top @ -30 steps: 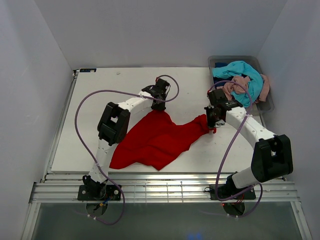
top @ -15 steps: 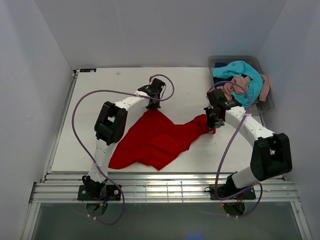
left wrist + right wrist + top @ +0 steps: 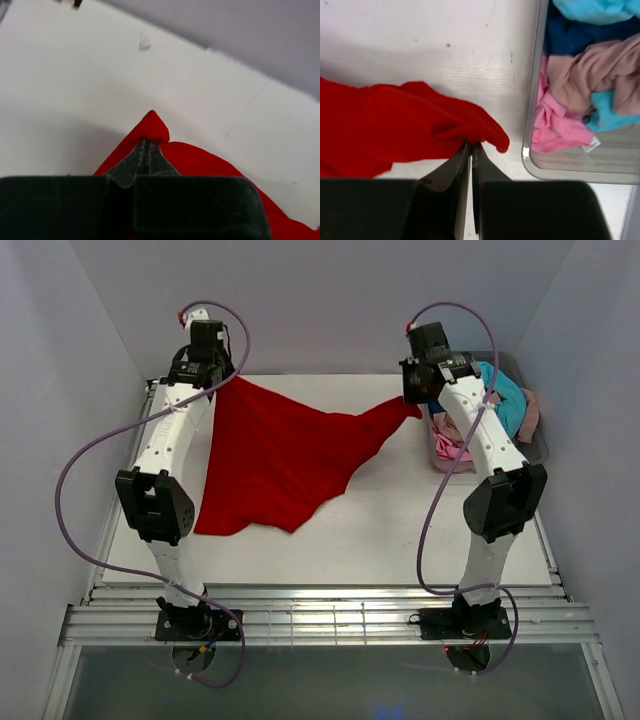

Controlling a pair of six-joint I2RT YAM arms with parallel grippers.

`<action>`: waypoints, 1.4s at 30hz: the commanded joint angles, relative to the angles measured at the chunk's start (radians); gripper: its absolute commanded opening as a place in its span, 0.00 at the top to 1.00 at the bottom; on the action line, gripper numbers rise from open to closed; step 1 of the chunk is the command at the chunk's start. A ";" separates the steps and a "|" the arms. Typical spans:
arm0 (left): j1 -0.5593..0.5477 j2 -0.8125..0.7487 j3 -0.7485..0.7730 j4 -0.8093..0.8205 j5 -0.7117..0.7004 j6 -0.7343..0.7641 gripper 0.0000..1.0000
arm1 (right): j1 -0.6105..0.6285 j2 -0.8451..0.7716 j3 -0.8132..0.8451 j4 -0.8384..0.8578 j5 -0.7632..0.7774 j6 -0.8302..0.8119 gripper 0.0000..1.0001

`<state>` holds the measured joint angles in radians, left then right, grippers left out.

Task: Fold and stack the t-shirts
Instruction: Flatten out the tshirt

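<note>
**Top view.** The left gripper [image 3: 207,370] and right gripper [image 3: 418,392] are raised near the far edge of the table [image 3: 400,530]. The red tee [image 3: 275,455] is stretched between them, and its lower part trails on the table toward the near left. The bin [image 3: 538,452] at far right holds the other tees [image 3: 500,400]. Judged step: spreading the red tee out flat. No fold has been made yet.

**Left wrist view.** The jaws are pressed together on a small peak of the red tee [image 3: 200,160]. The cloth falls away below the fingertips, with bare table beyond.

**Right wrist view.** The jaws are pinched on a bunched corner of the red tee [image 3: 395,125], just beside the rim of the bin [image 3: 531,125] and not over it. In the bin lie turquoise, dark blue, dusty pink and bright pink cloth.

**Next move, as judged.** It calls for both corners to be lowered together, with the span kept taut so that the tee lies smooth. The right corner must be kept off the bin. The hem lying unevenly on the table will probably need straightening before the first fold.
</note>
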<state>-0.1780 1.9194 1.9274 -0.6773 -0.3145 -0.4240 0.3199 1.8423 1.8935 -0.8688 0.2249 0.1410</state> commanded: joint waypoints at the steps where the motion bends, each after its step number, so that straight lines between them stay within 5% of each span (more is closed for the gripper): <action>1: 0.012 -0.089 0.151 -0.019 0.002 -0.031 1.00 | -0.027 0.162 0.434 -0.171 0.042 -0.044 0.92; 4: 0.032 -0.180 0.130 0.011 0.012 -0.100 1.00 | -0.048 0.174 0.592 -0.185 0.027 -0.046 0.92; 11: 0.029 -0.477 -0.067 0.223 0.132 -0.127 1.00 | -0.056 -0.178 0.155 0.139 -0.045 -0.093 0.92; 24: 0.029 -0.809 -0.177 0.164 0.281 -0.199 1.00 | -0.055 -0.449 0.276 0.168 -0.206 -0.075 0.92; 32: 0.031 -0.740 -0.136 0.012 0.276 -0.206 1.00 | -0.056 -0.436 0.311 0.102 -0.177 -0.052 0.92; 42: 0.034 -0.331 0.059 -0.192 0.399 -0.188 1.00 | -0.058 -0.062 0.349 -0.105 -0.242 0.055 0.92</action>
<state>-0.1524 1.5295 1.9133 -0.7845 0.0521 -0.6228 0.2638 1.6539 2.2051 -0.8730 0.0029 0.1513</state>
